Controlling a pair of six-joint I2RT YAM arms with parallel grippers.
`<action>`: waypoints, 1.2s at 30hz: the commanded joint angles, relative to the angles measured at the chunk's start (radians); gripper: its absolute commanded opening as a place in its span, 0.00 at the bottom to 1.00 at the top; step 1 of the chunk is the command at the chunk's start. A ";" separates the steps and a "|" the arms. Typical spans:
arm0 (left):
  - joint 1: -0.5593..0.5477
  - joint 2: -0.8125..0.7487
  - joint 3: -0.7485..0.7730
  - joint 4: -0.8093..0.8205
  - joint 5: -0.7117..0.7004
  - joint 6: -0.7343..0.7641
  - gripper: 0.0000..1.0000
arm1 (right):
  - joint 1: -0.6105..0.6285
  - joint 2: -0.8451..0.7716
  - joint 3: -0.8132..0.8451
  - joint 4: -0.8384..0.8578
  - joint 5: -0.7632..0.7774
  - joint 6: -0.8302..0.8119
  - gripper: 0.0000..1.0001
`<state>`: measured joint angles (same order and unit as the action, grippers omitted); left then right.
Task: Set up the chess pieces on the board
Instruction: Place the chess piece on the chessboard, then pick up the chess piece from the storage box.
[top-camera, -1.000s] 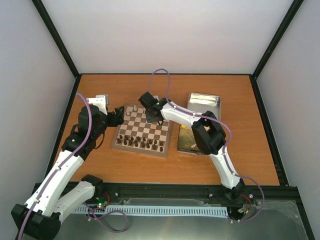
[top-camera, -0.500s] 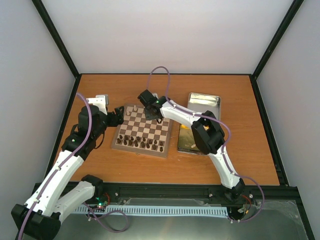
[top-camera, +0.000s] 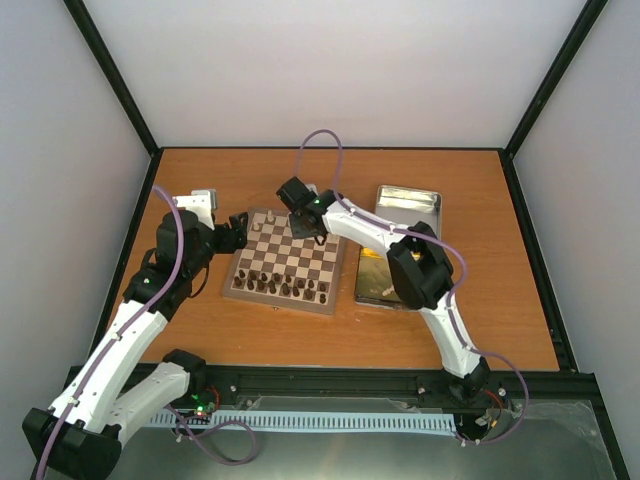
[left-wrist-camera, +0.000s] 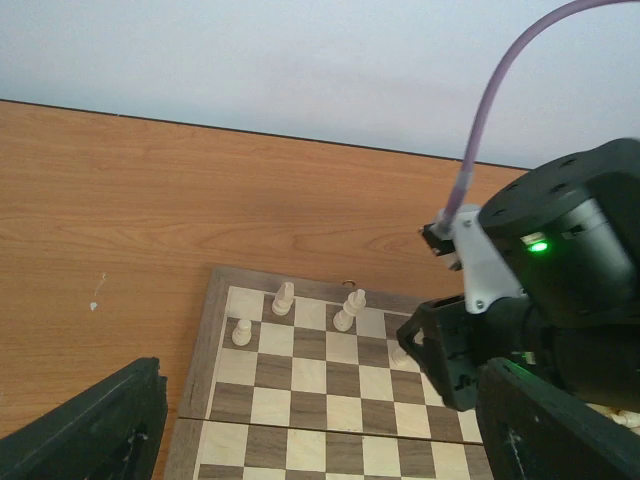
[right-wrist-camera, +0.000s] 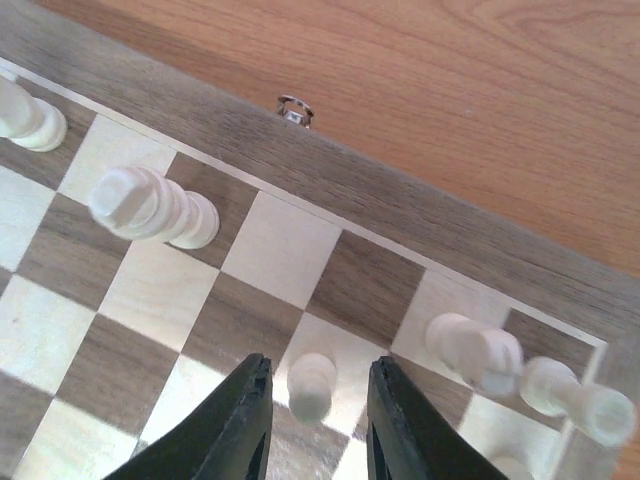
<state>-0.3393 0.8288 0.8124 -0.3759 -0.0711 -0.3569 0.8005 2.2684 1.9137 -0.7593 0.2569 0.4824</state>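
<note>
Chess pieces (right-wrist-camera: 150, 208) in cream are stood along the far rows of the board (top-camera: 292, 257), which lies mid-tabletop (top-camera: 450, 180). 1 cream pawn (right-wrist-camera: 311, 385) is stood on a light square between the fingers of the right pincer (right-wrist-camera: 318, 372). Its jaws are set narrowly apart, clear of the pawn on both sides. The left pincer (left-wrist-camera: 320, 400) is spread wide, with nothing in it, at the board's left edge. Dark brown pieces (top-camera: 275, 283) are lined along the near rows. A silver tin lid (top-camera: 408, 205) lies just right of the board, partly hidden by the right arm.
</note>
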 joint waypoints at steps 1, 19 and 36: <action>0.000 -0.015 0.017 -0.014 -0.007 0.010 0.85 | -0.006 -0.158 -0.043 0.008 0.018 0.006 0.29; 0.000 -0.099 -0.002 0.007 0.075 0.006 0.86 | -0.157 -0.805 -0.933 0.113 0.148 0.208 0.39; 0.000 -0.057 0.005 -0.005 0.014 0.007 0.86 | -0.252 -0.694 -1.083 0.221 -0.013 0.082 0.40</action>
<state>-0.3393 0.7750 0.8047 -0.3809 -0.0410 -0.3573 0.5625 1.5589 0.8528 -0.5663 0.2687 0.6041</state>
